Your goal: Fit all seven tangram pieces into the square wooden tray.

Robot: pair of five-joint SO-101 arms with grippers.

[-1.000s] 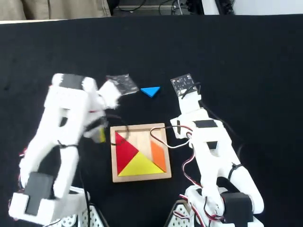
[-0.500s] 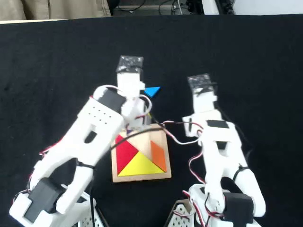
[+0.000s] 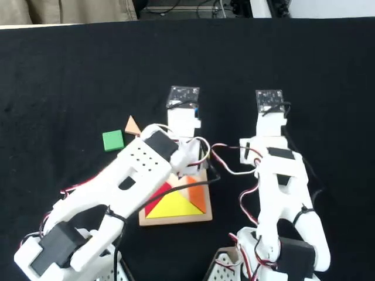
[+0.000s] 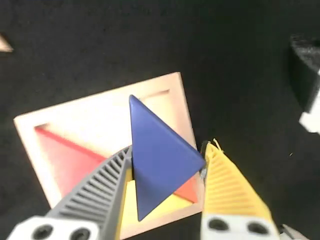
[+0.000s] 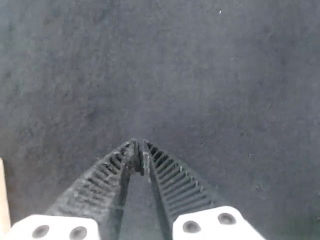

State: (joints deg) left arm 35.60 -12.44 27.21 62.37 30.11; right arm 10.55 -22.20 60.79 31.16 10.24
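The square wooden tray (image 3: 176, 220) lies near the table's front, between the two arms. It holds a red triangle (image 3: 153, 203), a yellow triangle (image 3: 176, 206) and an orange piece (image 3: 200, 197). My left gripper (image 4: 167, 150) hangs over the tray (image 4: 95, 99), shut on a dark blue triangle (image 4: 155, 160) that lies roughly flat between the fingers. Below it lie the red triangle (image 4: 65, 155) and the yellow one (image 4: 127, 205). My right gripper (image 5: 138, 148) is shut on nothing, above bare black cloth to the right of the tray.
A green square (image 3: 113, 140) and a tan triangle (image 3: 132, 125) lie on the cloth left of the tray. A sliver of light blue (image 3: 196, 108) peeks from behind the left wrist. The right arm (image 3: 276, 167) stands close beside the tray.
The left arm swung from the table's left side across to the tray, uncovering the green square and tan triangle. The right arm drifted a little to the right.
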